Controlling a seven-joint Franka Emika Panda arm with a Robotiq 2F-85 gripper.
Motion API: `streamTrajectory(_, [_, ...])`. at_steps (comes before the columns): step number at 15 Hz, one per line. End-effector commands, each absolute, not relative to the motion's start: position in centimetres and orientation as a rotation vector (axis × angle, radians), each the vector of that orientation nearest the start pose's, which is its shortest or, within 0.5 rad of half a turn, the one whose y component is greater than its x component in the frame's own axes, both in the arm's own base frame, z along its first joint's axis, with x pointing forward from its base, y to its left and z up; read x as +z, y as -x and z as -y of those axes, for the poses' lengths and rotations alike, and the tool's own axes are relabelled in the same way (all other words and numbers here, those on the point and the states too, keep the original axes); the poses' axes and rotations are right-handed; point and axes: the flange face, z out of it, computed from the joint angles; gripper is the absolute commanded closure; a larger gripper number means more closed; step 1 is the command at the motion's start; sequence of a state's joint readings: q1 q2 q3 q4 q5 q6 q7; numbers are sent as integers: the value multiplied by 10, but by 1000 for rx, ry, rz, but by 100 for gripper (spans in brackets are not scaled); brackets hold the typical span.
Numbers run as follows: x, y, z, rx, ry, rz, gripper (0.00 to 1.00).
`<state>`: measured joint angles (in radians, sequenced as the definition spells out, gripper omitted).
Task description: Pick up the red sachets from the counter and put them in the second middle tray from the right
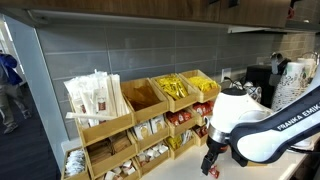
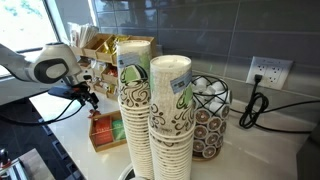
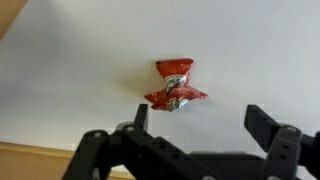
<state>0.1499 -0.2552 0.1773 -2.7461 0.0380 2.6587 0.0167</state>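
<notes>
— Red sachets (image 3: 175,85), crumpled together, lying flat on the pale counter (image 3: 70,60). We've got them dead ahead in the wrist view.
— Where's that relative to the wooden rack (image 1: 110,135)?
— Off the rack's right end, low in front of it. That's where we see the gripper (image 1: 212,160) hanging in an exterior view.
— Jaws?
— Spread wide, nothing between them. The fingers (image 3: 265,122) frame bare counter, with the sachets just beyond the tips. We'd say that width is there to straddle the bundle.
— And the arm (image 1: 262,132)?
— Bent over from beyond the rack's right end, wrist pointing down at the worktop. It reads to us as a top-down approach, grasp not yet made.
— Destination?
— The second middle tray from the right (image 1: 182,120), middle tier of the rack, up and back from the gripper. Its open slanted front should let us drop them in from the front.
</notes>
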Motion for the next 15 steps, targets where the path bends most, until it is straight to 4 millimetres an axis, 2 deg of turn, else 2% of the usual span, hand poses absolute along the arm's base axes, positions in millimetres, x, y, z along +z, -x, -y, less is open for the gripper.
streamTrajectory(1, [299, -387, -125, -267, 3076, 452, 19])
streamTrajectory(2, [297, -388, -125, -274, 3073, 453, 36])
streamTrajectory(5, [293, -390, -125, -287, 3069, 451, 59])
streamTrajectory(6, [292, -390, -125, -290, 3069, 450, 70])
streamTrajectory(9, [291, -392, -122, -292, 3072, 447, 90])
streamTrajectory(13, [290, -393, -119, -293, 3066, 451, 99])
streamTrajectory(15, [292, -394, -119, -299, 3061, 453, 94])
